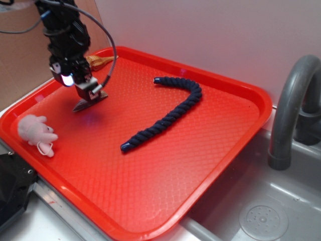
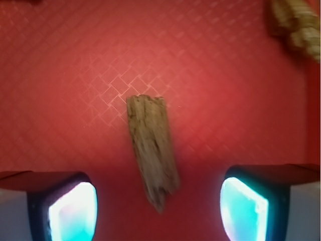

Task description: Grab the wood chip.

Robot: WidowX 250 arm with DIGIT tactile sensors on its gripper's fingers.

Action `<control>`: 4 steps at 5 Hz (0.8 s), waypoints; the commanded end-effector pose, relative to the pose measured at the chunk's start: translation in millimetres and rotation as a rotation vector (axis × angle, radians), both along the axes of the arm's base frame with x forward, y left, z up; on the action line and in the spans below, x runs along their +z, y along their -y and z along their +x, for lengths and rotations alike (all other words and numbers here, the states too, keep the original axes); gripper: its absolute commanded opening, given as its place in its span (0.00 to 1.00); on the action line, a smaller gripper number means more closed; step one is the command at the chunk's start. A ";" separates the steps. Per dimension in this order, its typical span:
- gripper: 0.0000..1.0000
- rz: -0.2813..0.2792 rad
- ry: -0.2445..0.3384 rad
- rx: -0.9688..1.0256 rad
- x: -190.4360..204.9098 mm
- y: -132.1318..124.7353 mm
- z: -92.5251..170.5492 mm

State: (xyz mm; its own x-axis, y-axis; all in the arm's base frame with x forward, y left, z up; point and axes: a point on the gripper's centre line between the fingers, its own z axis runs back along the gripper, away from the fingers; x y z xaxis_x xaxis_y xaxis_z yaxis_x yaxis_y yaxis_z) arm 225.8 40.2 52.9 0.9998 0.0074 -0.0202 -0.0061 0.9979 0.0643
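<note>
Tray of textured red plastic (image 1: 165, 201) fills the counter beside a grey sink. Dark blue twisted rope (image 1: 165, 118) curves across its middle. At far left the black gripper (image 1: 89, 95) hangs spread over the brown-grey wedge-shaped wood chip (image 2: 152, 148), lying between its fingers. Pink plush toy (image 1: 36, 129) sits near left.

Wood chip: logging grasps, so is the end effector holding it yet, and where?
No. The end effector is open; the wood chip lies on the tray between its fingers, untouched.
</note>
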 end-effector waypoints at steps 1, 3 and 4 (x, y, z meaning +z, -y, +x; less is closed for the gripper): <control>1.00 -0.013 -0.019 -0.078 -16.7 9.1 -15.3; 1.00 0.020 -0.029 -0.020 -17.4 -20.0 -12.7; 1.00 0.020 -0.036 0.001 -17.9 -29.8 -7.6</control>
